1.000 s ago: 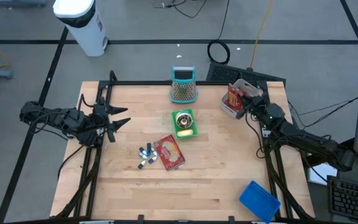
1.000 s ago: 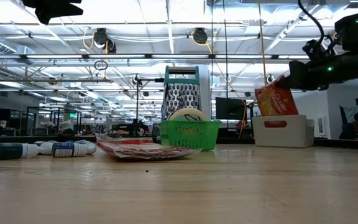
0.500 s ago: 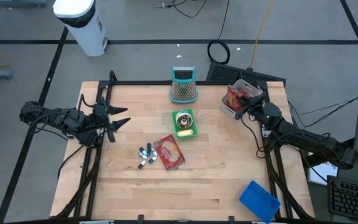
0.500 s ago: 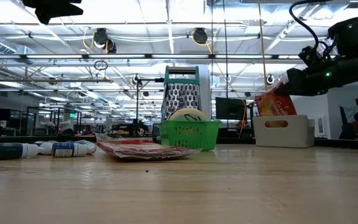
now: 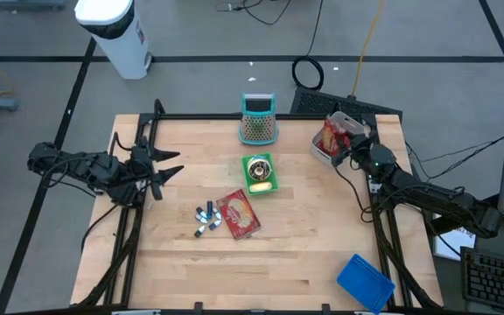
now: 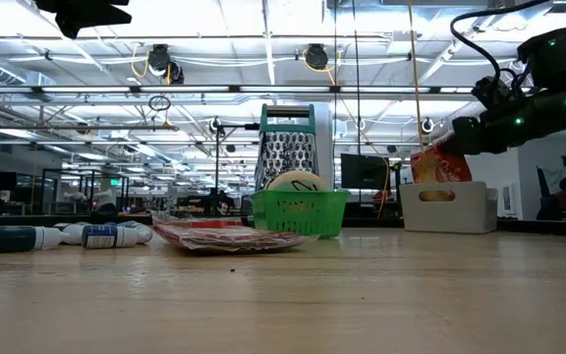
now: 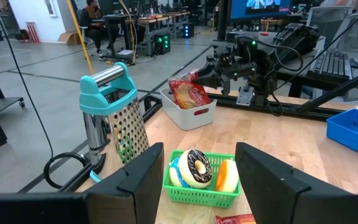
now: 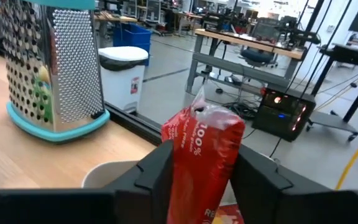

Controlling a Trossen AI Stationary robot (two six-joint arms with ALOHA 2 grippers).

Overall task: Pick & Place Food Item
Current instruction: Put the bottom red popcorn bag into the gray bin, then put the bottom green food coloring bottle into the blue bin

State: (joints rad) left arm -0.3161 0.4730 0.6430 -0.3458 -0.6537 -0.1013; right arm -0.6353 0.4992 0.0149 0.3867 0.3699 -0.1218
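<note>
While its fingers flank it, the red bag [image 8: 204, 149] stands in the white bin [image 5: 324, 154].

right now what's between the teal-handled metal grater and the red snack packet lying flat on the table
The green basket of toy food sits between the teal-handled grater and the flat red snack packet, seen in the high view.
</note>
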